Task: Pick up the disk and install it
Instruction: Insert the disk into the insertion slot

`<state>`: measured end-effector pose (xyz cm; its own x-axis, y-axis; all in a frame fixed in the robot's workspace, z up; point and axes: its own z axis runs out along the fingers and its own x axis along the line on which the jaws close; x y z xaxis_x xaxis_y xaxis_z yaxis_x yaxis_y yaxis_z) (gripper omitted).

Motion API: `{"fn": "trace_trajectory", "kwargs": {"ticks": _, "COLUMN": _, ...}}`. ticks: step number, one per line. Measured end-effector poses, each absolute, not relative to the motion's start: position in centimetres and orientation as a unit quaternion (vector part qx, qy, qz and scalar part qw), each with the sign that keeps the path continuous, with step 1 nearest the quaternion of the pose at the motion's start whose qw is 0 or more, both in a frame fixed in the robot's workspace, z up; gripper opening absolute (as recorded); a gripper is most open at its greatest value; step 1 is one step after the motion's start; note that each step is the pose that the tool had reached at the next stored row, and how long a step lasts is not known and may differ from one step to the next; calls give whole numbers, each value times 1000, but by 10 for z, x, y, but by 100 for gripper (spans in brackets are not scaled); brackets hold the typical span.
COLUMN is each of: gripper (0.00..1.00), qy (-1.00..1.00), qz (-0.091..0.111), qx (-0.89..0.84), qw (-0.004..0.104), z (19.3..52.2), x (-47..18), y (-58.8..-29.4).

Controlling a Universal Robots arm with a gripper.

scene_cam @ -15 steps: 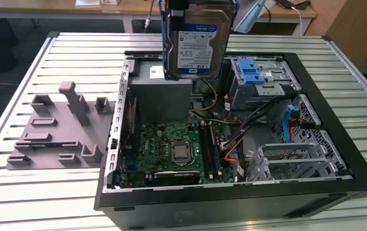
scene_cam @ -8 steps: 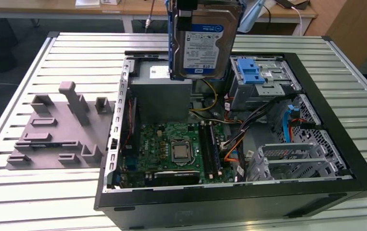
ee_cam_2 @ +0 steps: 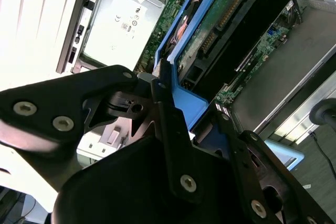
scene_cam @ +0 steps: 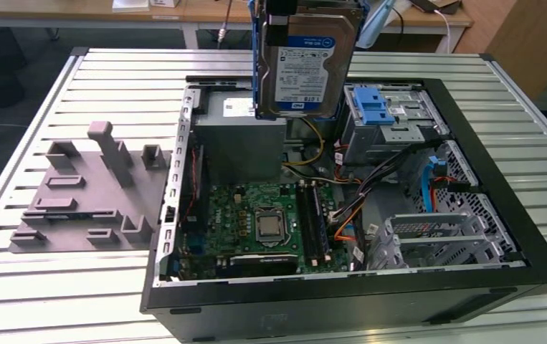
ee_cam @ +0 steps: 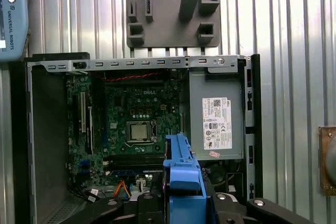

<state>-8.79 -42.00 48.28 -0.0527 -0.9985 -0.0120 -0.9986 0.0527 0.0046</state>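
Observation:
The disk (scene_cam: 307,64), a silver hard drive with a white-and-blue label and blue carrier rails, hangs upright in the air over the far side of the open computer case (scene_cam: 502,215), above the grey power supply (scene_cam: 239,136). My gripper (ee_cam_2: 191,106) is shut on the disk's blue carrier end, with a black finger pressed against each side. In the second wrist view the disk's green circuit-board face (ee_cam_2: 226,19) points toward the camera. In the first wrist view the blue carrier (ee_cam: 181,171) sticks out from between the gripper (ee_cam: 182,199) fingers, over the case interior.
A metal drive cage with a blue latch (scene_cam: 373,107) sits in the case to the exterior view's right of the disk. The motherboard (scene_cam: 264,222) and loose cables fill the case floor. A grey moulded fixture (scene_cam: 92,193) lies on the slatted table at the exterior view's left.

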Motion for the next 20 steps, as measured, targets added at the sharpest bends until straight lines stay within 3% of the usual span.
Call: {"fn": "trace_trajectory", "kwargs": {"ticks": 20, "gripper": 36, "qy": 725, "qz": 6, "qx": -688, "qw": 3, "z": 483, "x": -88, "y": -425}}
